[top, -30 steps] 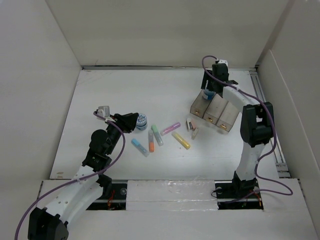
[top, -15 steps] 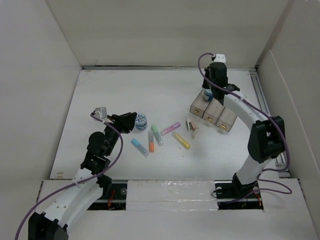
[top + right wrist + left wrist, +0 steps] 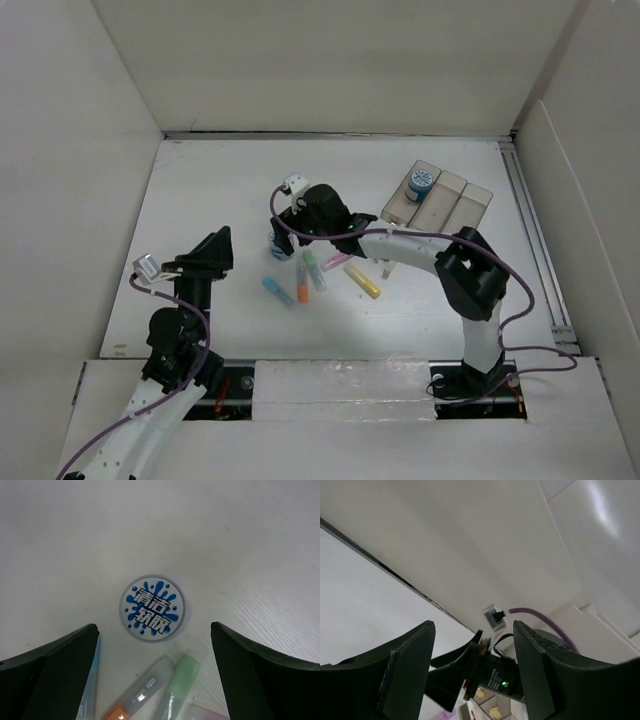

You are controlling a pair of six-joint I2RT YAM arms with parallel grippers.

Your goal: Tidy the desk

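The white worktop (image 3: 220, 190) fills the floor between the white walls. The right hand (image 3: 153, 626) hangs over its middle, fingers (image 3: 55, 667) spread wide on either side of a round blue-labelled tub (image 3: 152, 608) — not touching it. Capped markers (image 3: 315, 270) (blue, orange, green, pink, yellow) lie scattered just beside the tub, toward the near edge. The left hand (image 3: 474, 625), fingers apart and holding nothing, sits toward the near left corner. A clear tray (image 3: 470, 200) by the far right corner holds a second tub (image 3: 420, 182) in its leftmost compartment.
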